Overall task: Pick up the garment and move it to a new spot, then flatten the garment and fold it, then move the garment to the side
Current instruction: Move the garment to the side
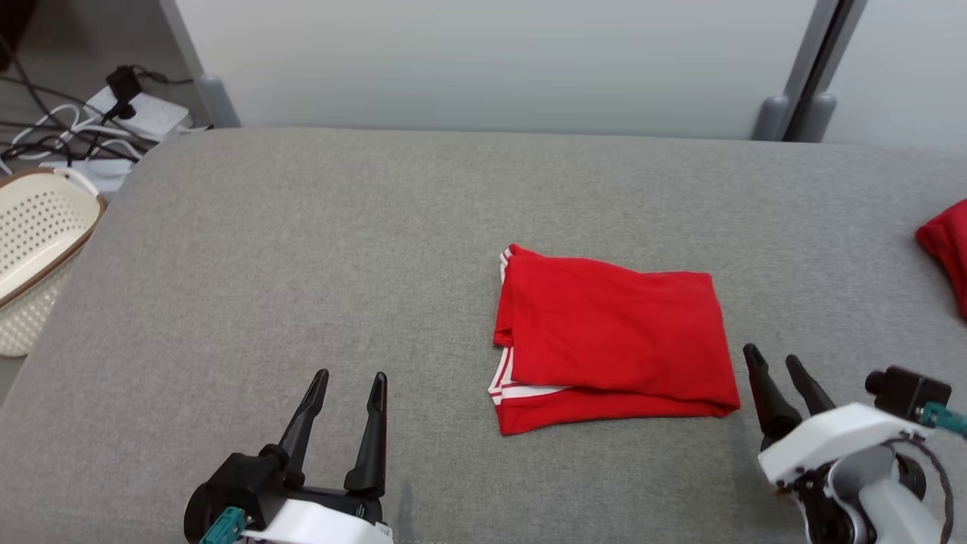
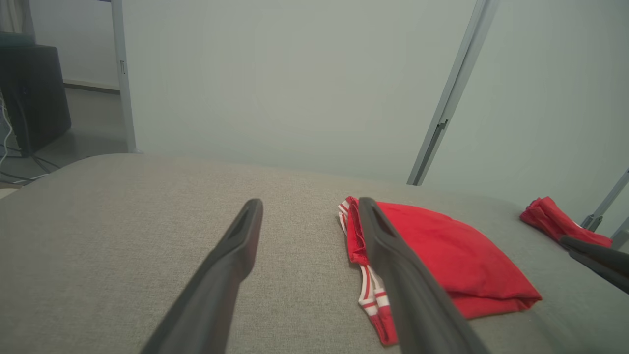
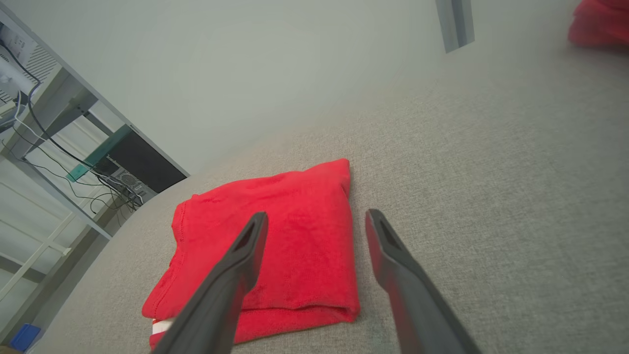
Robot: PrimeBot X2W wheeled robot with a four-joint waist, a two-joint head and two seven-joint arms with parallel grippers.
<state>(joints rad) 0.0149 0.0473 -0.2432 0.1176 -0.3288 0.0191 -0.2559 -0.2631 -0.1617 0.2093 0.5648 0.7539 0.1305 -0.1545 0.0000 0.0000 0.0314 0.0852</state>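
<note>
The garment (image 1: 612, 340) is red with white-striped trim and lies folded into a flat rectangle on the grey table (image 1: 302, 249), right of centre. It also shows in the left wrist view (image 2: 452, 255) and the right wrist view (image 3: 280, 231). My left gripper (image 1: 351, 378) is open near the front edge, well left of the garment, with nothing between its fingers. My right gripper (image 1: 774, 361) is open just off the garment's front right corner, also empty and not touching it.
A second red cloth (image 1: 948, 245) lies at the table's right edge. A cream perforated basket (image 1: 38, 249) stands beside the table at the left. Cables and a power strip (image 1: 143, 109) lie on the floor behind it. A pale wall (image 1: 491, 60) runs behind the table.
</note>
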